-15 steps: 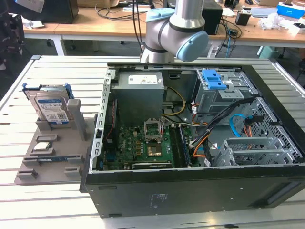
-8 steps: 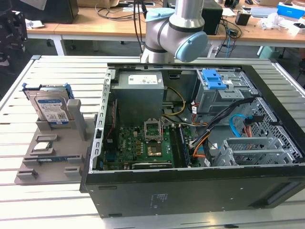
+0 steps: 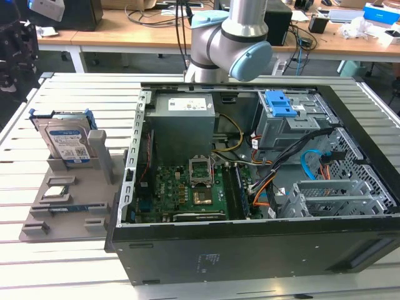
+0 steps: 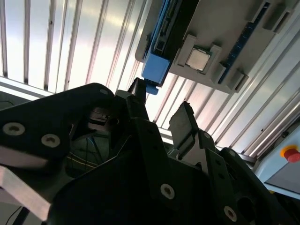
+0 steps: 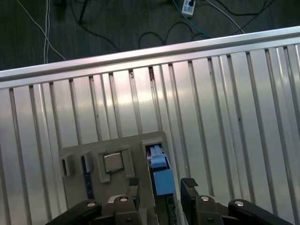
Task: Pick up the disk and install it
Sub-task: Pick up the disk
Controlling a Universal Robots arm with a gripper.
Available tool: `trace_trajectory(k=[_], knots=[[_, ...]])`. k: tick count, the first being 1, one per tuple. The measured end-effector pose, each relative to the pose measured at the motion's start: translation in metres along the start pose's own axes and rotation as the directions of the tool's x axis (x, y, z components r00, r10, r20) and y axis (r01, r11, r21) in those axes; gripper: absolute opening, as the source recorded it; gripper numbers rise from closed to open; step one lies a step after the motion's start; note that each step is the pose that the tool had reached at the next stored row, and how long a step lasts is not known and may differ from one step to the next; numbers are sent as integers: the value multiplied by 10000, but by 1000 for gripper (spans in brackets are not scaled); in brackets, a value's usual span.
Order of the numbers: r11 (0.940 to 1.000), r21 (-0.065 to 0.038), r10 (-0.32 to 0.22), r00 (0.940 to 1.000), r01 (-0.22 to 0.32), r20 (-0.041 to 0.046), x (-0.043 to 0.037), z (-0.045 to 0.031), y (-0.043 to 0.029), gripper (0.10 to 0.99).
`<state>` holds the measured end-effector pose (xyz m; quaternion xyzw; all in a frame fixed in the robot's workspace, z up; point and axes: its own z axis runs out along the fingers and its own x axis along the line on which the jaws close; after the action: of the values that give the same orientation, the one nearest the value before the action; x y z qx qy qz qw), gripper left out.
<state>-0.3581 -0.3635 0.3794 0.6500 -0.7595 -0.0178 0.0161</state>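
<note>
Hovering just above the disk [image 5: 158,159], your gripper [image 5: 161,186] has its jaws spread, grasping nothing. Disk stands on edge in the grey holder [image 3: 94,187], beside the open case [image 3: 250,250]

Shows wooden desks [image 3: 125,34] littered with cables [image 3: 150,11] behind a ribbed metal table [image 3: 62,262], above a dark floor [image 5: 117,23] crossed by loose wires [image 5: 47,28].

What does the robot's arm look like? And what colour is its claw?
The arm is made of fat, round, silver-grey tubes with light blue caps on its joints. Its gripper is black, with two flat fingers and small round silver screws dotted over it.
</note>
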Motion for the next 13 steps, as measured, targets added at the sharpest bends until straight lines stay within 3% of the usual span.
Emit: trace_trajectory(k=[7,8,9,10,13], knots=[[10000,1,-1,10000,1,1,0,71,-5,482],[10000,1,0,10000,0,0,0,115,-8,482],[10000,13,-21,10000,22,-83,-9,247,-71,482],[9999,35,-130,9996,131,-237,-31,323,-178,482],[9997,38,-222,9994,223,-259,-48,393,-198,482]])
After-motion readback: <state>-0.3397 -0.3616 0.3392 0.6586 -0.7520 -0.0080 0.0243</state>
